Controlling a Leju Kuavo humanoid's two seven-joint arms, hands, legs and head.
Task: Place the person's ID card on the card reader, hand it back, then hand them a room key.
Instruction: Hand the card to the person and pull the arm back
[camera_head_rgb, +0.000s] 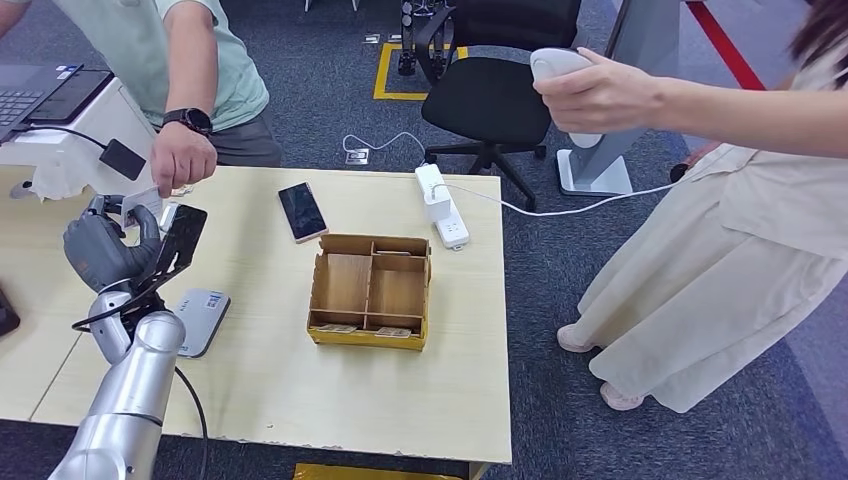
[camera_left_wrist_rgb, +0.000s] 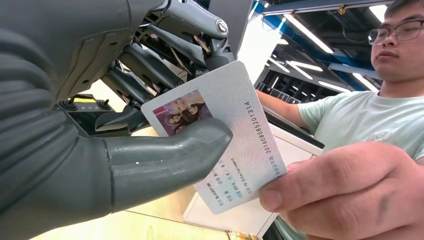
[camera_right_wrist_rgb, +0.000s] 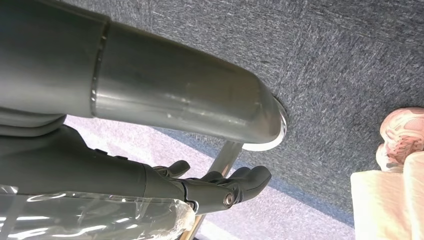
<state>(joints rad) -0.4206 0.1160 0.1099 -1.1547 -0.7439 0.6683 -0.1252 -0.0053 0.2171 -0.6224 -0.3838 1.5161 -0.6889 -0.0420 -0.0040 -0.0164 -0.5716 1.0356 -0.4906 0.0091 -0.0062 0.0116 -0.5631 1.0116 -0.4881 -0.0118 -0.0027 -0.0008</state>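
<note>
While my left hand (camera_left_wrist_rgb: 125, 145) pinches the ID card (camera_left_wrist_rgb: 225, 135) between thumb and fingers (camera_left_wrist_rgb: 150, 65) above the desk (camera_head_rgb: 300, 380), the person's hand (camera_left_wrist_rgb: 345, 195) grips its free corner. I judge the card light, stiff and slick, best held by its flat faces. My right hand (camera_right_wrist_rgb: 220, 185) is open, holding nothing; card reader (camera_head_rgb: 203, 318) and box (camera_head_rgb: 370, 290) lie well apart.
</note>
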